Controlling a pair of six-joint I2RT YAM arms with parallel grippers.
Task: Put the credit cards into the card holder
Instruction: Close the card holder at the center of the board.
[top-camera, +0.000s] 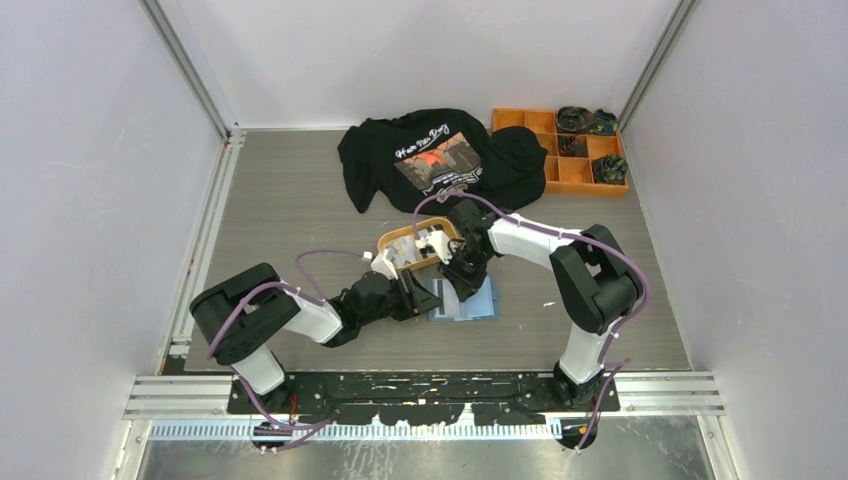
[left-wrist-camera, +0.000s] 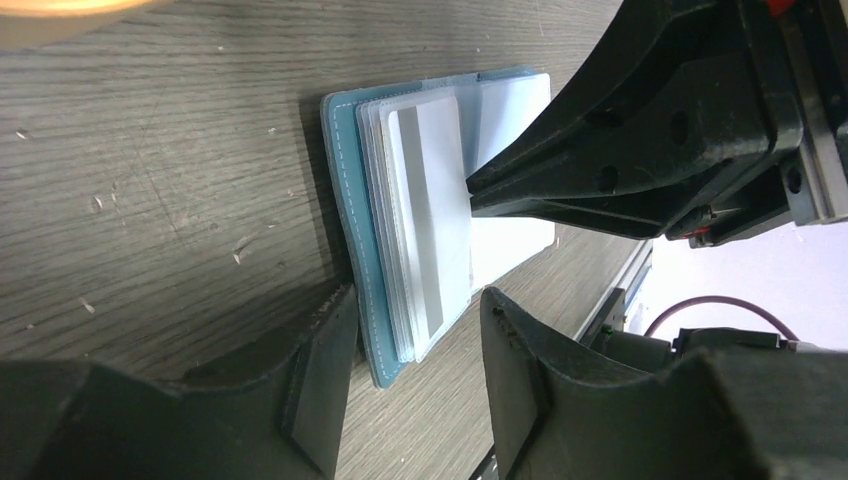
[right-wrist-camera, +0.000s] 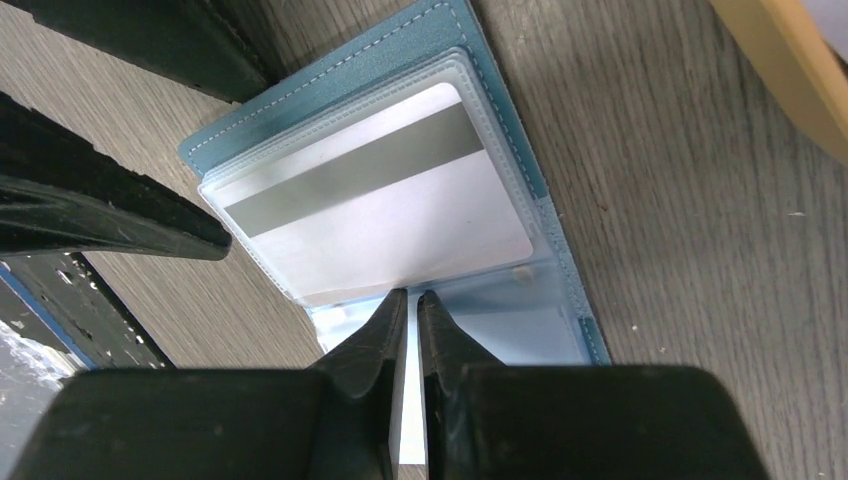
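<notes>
From above, the card holder lies open on the desk, its long axis running from the left hand across to the right hand. The two hands meet over it. An orange oval tray sits just beyond them. A black T-shirt and an orange compartment box lie well beyond that.

In the left wrist view, the left hand stands about half open and grips nothing. Its fingers sit either side of the near end of the card holder. One finger touches the teal edge. The other is just beside the clear sleeves. A white card with a grey stripe lies flat inside the top sleeve. Its long axis points straight away from this hand. The right hand comes in from the side, and its tip meets the long edge of the card.

In the right wrist view, the right hand has its fingers drawn almost together, with only a thin slit between them. Their tips are against the near long edge of the white card. Whether they pinch that edge cannot be told. The card lies crosswise to this hand, and its stripe runs along the far side. It rests inside the top sleeve of the card holder, whose lighter blue pocket shows just beside the fingertips. The left hand's fingers lie beyond the far corner of the holder.
</notes>
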